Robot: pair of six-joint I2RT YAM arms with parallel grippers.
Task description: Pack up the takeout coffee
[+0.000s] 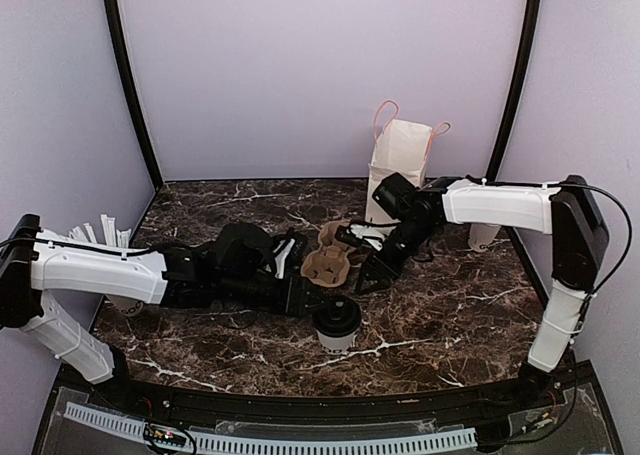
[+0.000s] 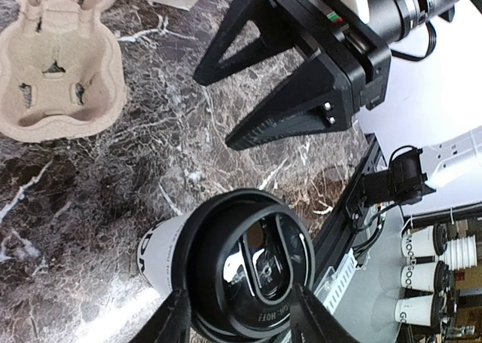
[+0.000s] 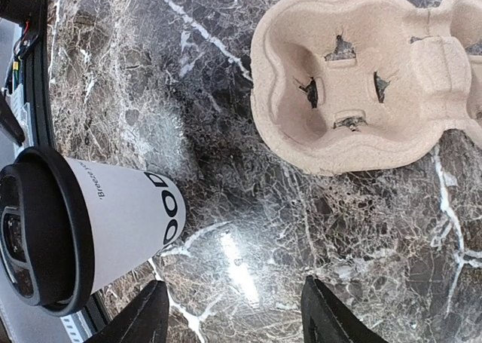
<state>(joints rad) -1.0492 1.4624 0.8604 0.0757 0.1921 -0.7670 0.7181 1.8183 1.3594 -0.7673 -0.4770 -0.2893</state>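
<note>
My left jaws stand apart over the black lid of the takeout coffee (image 2: 248, 275), my left fingers (image 2: 169, 320) at the bottom of the left wrist view; whether they press the lid I cannot tell. The cup stands upright on the table (image 1: 450, 315), low in the centre of the overhead view, with black lettering on its white wall. Up and to the left of it in my left wrist view lies the brown pulp cup carrier (image 2: 60, 64), apart from the cup and with its wells open. My right jaws are spread, my right fingers (image 3: 139, 316) at the bottom edge of the right wrist view with only dark marble between them; they hold nothing. That view has the cup at its lower left and the carrier at its upper right. From overhead, my right jaws point down and to the left, just right of the carrier. Behind them, in the upper centre, a white paper bag (image 1: 400, 160) with pink handles stands upright. A white cup (image 1: 484, 237) sits at the right, partly hidden by my right arm. White straws (image 1: 95, 233) show at the far left behind my left arm.
</note>
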